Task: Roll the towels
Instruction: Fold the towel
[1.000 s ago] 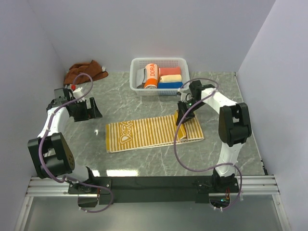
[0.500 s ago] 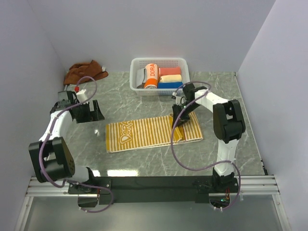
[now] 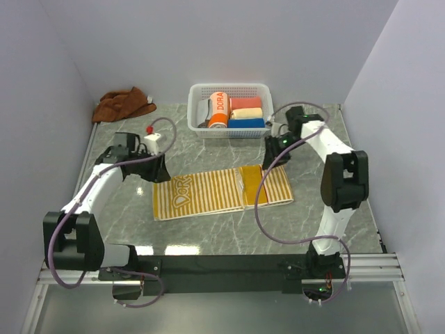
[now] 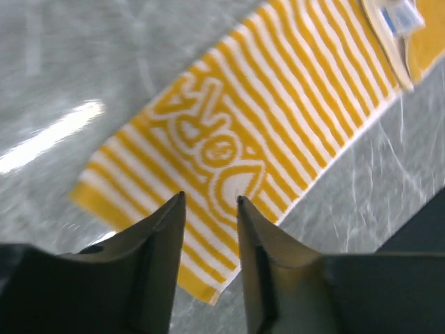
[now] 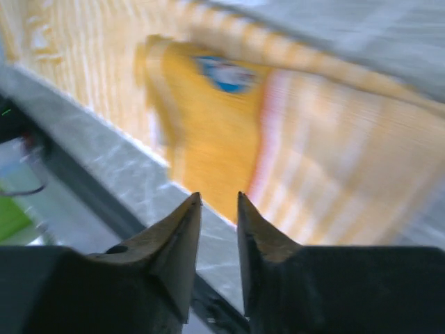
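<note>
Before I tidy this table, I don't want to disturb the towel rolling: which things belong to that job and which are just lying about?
Job: striped towel, laid out mid-table; rust-brown towel, bunched in the far left corner.
Also the job: white basket; orange DORA roll and small red, yellow, blue rolls inside it.
Lying about: nothing.

We see a white basket point(image 3: 229, 87) at the far side of the grey table point(image 3: 208, 233). In the basket a DORA roll point(image 3: 219, 109) lies left of centre; a red roll point(image 3: 245, 102), a yellow roll point(image 3: 247, 113) and a blue roll point(image 3: 246, 123) fill its right half.
</note>
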Available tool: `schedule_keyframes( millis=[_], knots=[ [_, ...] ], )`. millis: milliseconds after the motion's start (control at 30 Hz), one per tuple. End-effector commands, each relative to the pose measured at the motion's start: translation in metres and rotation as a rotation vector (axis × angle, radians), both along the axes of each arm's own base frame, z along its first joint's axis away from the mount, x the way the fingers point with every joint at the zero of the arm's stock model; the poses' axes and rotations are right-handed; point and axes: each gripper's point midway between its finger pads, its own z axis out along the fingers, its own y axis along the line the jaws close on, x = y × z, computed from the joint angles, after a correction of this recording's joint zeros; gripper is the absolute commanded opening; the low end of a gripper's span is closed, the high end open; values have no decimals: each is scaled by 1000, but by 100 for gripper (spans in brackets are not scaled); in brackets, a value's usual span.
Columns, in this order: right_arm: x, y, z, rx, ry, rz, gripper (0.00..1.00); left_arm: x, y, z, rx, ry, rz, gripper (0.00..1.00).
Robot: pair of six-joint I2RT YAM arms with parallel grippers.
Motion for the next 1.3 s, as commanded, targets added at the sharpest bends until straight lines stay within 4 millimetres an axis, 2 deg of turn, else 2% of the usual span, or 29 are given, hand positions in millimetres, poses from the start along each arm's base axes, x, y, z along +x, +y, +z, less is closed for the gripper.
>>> schedule_keyframes(
  millis=[0, 33, 100, 133, 200, 233, 300, 333, 500, 533, 600, 633, 667, 767, 800, 867, 900, 1000, 1100, 1267],
  knots=[
    [12, -42, 9, -102, -92, -20, 33, -13, -25, -19, 17, 54, -138, 39],
    [12, -55, -3, -151, -80, -33, 30, -11, -26, -23, 36, 64, -141, 31],
    [16, -63, -16, -182, -88, -37, 28, -12, -29, -43, 85, 120, -159, 21],
    [12, -65, -28, -197, -60, -34, 26, -11, -29, -48, 100, 142, -158, 12],
    [8, -64, -45, -194, -19, -31, 25, -12, -26, -71, 148, 213, -158, 7],
    [6, -63, -51, -193, -5, -32, 24, -10, -25, -75, 160, 231, -159, 3],
    [5, -62, -61, -197, 10, -32, 22, -14, -19, -94, 206, 296, -159, 1],
    [-3, -61, -70, -199, 41, -29, 20, -14, -17, -98, 219, 308, -154, 1],
    [-34, -52, -83, -203, 84, 15, 19, 5, 0, -115, 304, 312, -100, 0],
    [-39, -50, -84, -204, 87, 25, 19, 16, 2, -111, 310, 293, -84, 0],
    [-50, -41, -82, -199, 83, 54, 19, 27, 9, -116, 315, 309, -52, 0],
    [-52, -38, -80, -200, 79, 60, 19, 39, 9, -110, 298, 297, -38, 1],
    [-53, -36, -79, -201, 72, 63, 20, 42, 8, -109, 273, 310, -27, 0],
    [-53, -31, -63, -171, 69, 57, 22, 44, 8, -107, 243, 339, -23, 1],
    [-49, -25, -49, -116, 55, 57, 24, 46, 8, -105, 245, 323, -22, 0],
    [-54, -20, -33, -65, 61, 61, 27, 49, 12, -103, 264, 298, -14, 2],
    [-52, -20, -22, -47, 22, 69, 29, 51, 13, -97, 253, 280, -17, 4],
    [-40, -27, -7, -66, -68, 53, 32, 54, 4, -76, 193, 232, -47, 12],
    [-27, -34, -14, -120, -87, 41, 33, 53, -8, -61, 134, 191, -65, 18],
    [-11, -36, -33, -155, -84, 15, 33, 48, -12, -65, 119, 208, -54, 22]
  ],
)
